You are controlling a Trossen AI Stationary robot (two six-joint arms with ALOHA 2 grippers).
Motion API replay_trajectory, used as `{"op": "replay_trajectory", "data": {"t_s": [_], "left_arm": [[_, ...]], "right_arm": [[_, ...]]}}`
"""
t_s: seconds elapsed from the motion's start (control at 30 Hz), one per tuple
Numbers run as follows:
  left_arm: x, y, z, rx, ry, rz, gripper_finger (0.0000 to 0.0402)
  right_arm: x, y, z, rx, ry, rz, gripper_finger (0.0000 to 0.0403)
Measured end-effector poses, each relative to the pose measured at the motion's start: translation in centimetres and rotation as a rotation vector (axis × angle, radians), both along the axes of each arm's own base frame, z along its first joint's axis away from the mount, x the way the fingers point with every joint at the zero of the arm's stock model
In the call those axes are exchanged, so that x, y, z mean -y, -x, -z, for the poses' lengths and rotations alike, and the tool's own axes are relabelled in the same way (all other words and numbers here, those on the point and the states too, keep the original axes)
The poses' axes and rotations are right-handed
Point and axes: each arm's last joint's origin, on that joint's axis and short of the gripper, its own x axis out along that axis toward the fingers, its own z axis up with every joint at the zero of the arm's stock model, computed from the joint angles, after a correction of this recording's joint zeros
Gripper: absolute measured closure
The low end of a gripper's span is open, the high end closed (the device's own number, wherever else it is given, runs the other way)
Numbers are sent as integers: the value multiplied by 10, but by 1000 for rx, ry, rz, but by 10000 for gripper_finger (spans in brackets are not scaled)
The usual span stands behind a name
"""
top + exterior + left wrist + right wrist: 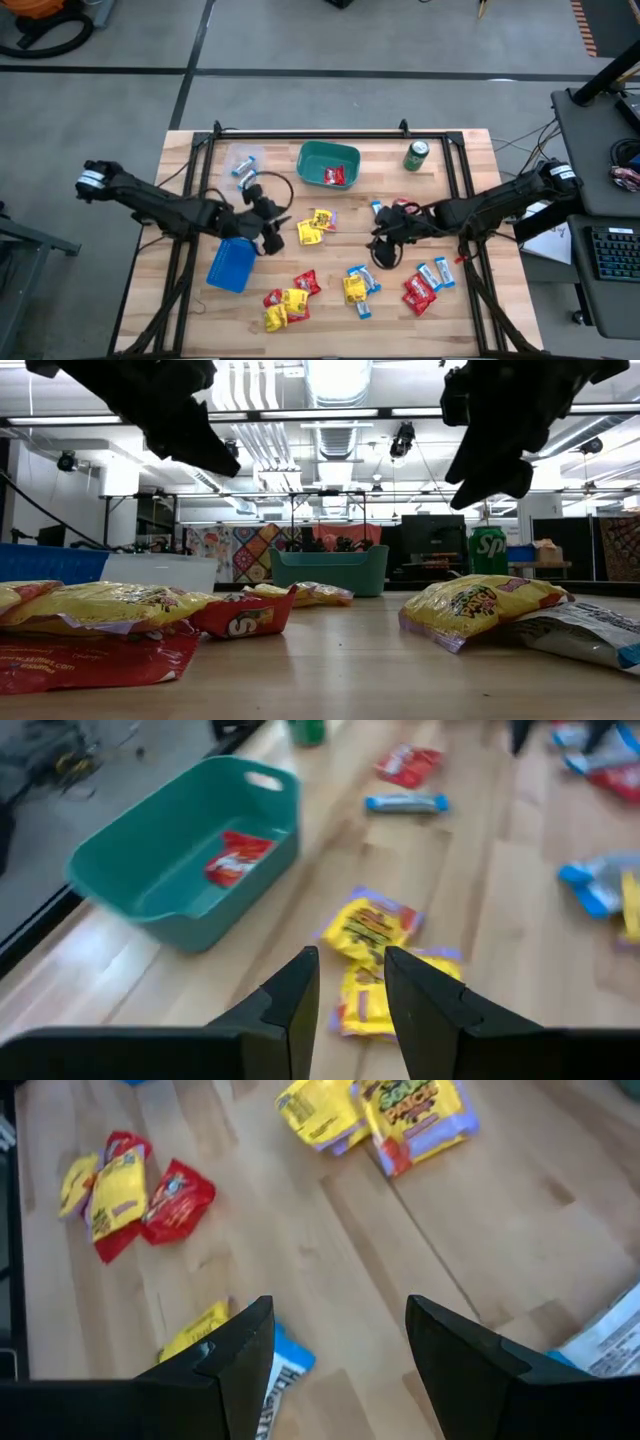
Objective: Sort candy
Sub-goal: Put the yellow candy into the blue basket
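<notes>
Grey floor point(330, 45), ceiling lights point(338, 375), side desk point(595, 150)

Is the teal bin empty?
No, one red packet lies inside the teal bin, as the left wrist view shows.

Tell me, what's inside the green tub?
One red candy packet lies inside the teal tub. The rest of its floor looks bare from above and from the left wrist; the low view shows only the outer wall.
</notes>
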Motion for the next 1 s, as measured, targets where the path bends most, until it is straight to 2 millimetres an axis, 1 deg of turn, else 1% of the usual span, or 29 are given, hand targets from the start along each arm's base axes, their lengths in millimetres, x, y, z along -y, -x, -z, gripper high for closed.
{"op": "replay_trajectory", "data": {"t_s": [0.13,0.37,0.47,0.67,1.0], "left_arm": [[11,-12,17,-63,-59,85,290],[21,-33,49,-162,-103,243,232],[23,-38,61,-191,-122,262,215],[25,-45,80,-232,-130,263,210],[27,-54,107,-265,-138,254,219]], "right_arm": [[-3,4,3,-40,10,-15,186],[-4,8,6,-86,24,-22,186],[-4,8,6,-88,28,-24,186],[-4,8,6,-88,40,-36,186],[-4,8,6,-86,52,-37,186]]}}
